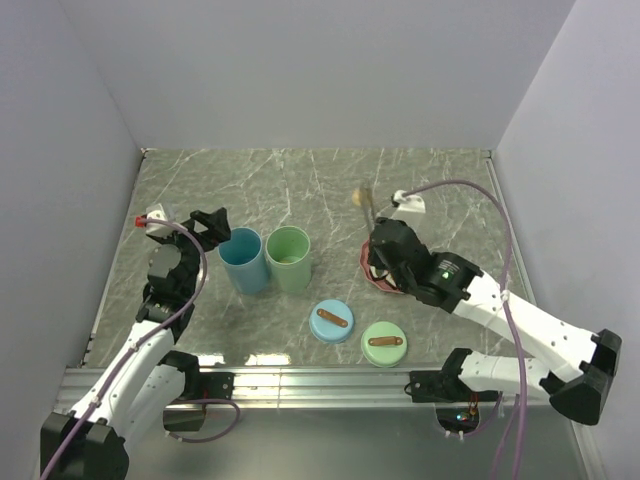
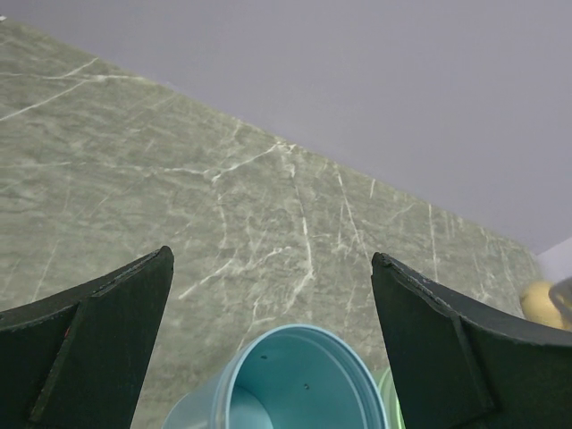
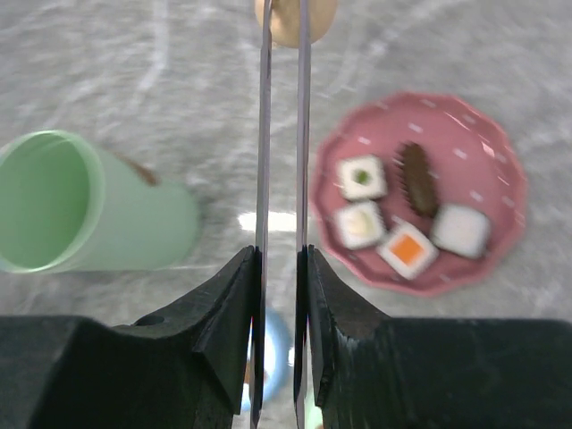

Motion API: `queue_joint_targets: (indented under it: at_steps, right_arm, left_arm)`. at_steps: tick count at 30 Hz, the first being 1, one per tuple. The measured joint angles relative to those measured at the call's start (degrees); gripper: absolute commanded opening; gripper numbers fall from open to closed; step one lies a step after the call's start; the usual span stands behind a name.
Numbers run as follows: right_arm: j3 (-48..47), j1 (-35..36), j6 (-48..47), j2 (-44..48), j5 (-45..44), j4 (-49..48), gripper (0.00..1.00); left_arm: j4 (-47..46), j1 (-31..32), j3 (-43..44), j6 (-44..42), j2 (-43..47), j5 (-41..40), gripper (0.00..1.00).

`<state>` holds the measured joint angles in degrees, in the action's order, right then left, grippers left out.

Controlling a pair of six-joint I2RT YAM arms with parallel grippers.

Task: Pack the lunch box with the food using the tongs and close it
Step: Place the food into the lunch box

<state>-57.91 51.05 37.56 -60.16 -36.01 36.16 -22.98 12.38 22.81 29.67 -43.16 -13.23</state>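
Note:
My right gripper (image 3: 281, 259) is shut on the tongs (image 3: 264, 134), whose two thin arms run up the right wrist view. Their tips pinch a round tan piece of food (image 3: 317, 22) held over the table, seen from above as the ball (image 1: 362, 194). More food lies on the pink plate (image 3: 483, 161): white squares (image 3: 362, 177), one orange-topped (image 3: 407, 249), and a dark piece (image 3: 416, 179). The lunch box is two open round tubs, blue (image 1: 244, 260) and green (image 1: 289, 258). My left gripper (image 2: 268, 268) hangs open just left of the blue tub (image 2: 304, 384).
Two lids with brown handles lie near the front edge, blue (image 1: 331, 321) and green (image 1: 383, 344). My right arm covers most of the plate (image 1: 370, 280) in the top view. White walls close in the table on three sides.

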Motion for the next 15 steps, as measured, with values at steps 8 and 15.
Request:
queue_joint_targets:
  at_steps: [8,15]
  right_arm:
    - [-8.9,5.2,-9.6,-8.8,6.7,-9.6,0.04]
    - [-10.4,8.7,-14.6,-12.9,12.0,-13.6,0.04]
  left_arm:
    - [6.3,0.0,0.2,1.1,4.8,-4.4,0.99]
    - [10.4,0.0,1.6,2.2,5.4,-8.7,0.99]
